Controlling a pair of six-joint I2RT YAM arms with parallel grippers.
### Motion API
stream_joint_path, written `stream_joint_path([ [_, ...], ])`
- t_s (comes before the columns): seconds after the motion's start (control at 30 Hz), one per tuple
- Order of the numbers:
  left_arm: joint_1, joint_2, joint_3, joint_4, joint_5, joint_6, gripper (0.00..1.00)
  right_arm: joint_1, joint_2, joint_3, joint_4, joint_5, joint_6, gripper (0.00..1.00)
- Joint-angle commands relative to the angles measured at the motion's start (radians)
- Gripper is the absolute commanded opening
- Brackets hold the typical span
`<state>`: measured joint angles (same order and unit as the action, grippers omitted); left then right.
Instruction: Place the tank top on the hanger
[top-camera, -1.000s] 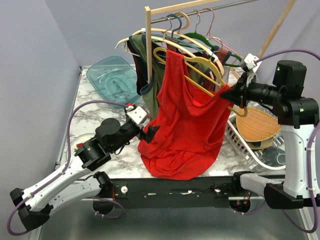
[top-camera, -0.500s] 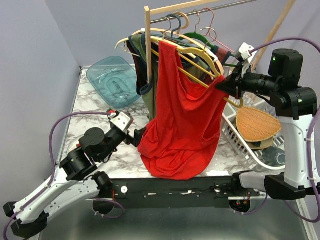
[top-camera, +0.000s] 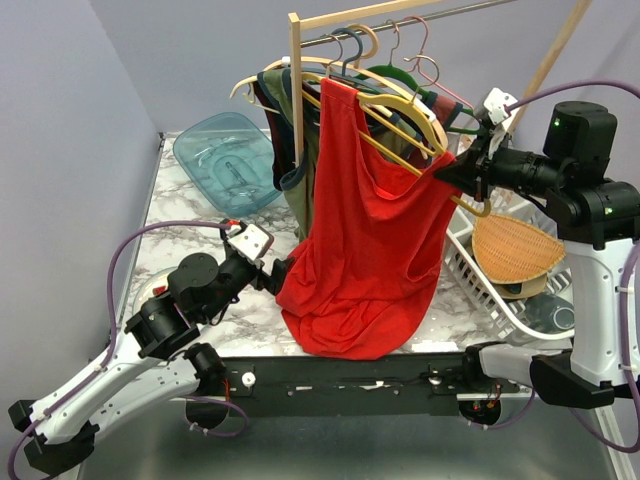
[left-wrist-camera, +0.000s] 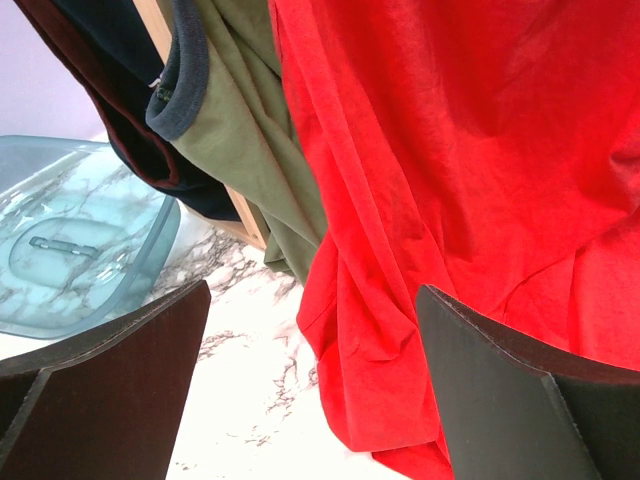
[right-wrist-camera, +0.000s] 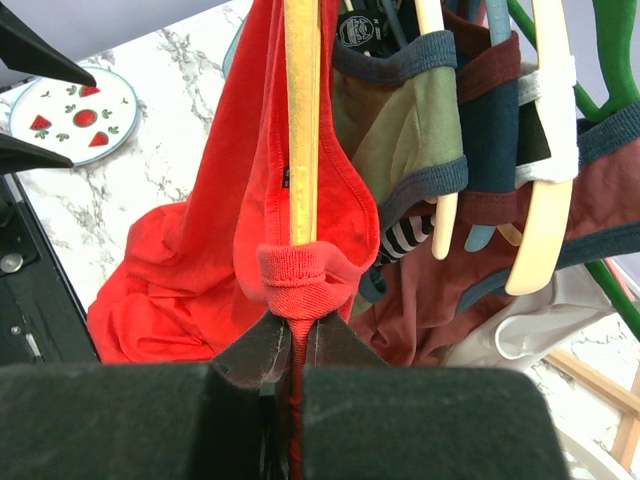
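Tank top (top-camera: 370, 230) hangs off hanger (right-wrist-camera: 302, 120), hem on tabletop (top-camera: 190, 235). Right gripper (right-wrist-camera: 290, 345) jaws pinch its fabric at hanger; left gripper (top-camera: 274, 273) jaws wide open, empty.

One tank top (top-camera: 370, 240), one yellow hanger (right-wrist-camera: 302, 120) — two claws (left-wrist-camera: 312, 295) (right-wrist-camera: 297, 330), one plate (right-wrist-camera: 65, 140).

Thin matt cloth, softly creased, for the tank top (top-camera: 365, 240). Smooth, dull yellow finish on the hanger (right-wrist-camera: 301, 120). Polished marble look on the table (left-wrist-camera: 260, 400). Glossy see-through plastic in the tub (top-camera: 225, 160), upper left. Bare pale wood for the post (top-camera: 296, 90). Woven straw on the disc (top-camera: 515, 248), right.
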<state>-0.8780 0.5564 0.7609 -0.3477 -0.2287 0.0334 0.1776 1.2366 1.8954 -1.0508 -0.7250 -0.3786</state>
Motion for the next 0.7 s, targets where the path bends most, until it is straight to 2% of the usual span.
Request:
stream_joint_path([
  [0.0, 0.005, -0.015, 0.003, -0.017, -0.006, 0.003, 0.99, 0.006, 0.021, 0.031, 0.015, -0.066, 0.004, 0.0],
  [0.43, 0.004, -0.004, 0.02, -0.034, -0.006, 0.007, 0.99, 0.005, 0.17, 0.146, 0.018, -0.163, 0.026, 0.0],
  [0.67, 0.005, 0.004, 0.012, -0.025, -0.001, 0.002, 0.99, 0.005, 0.221, 0.166, 0.087, -0.044, 0.092, 0.01],
])
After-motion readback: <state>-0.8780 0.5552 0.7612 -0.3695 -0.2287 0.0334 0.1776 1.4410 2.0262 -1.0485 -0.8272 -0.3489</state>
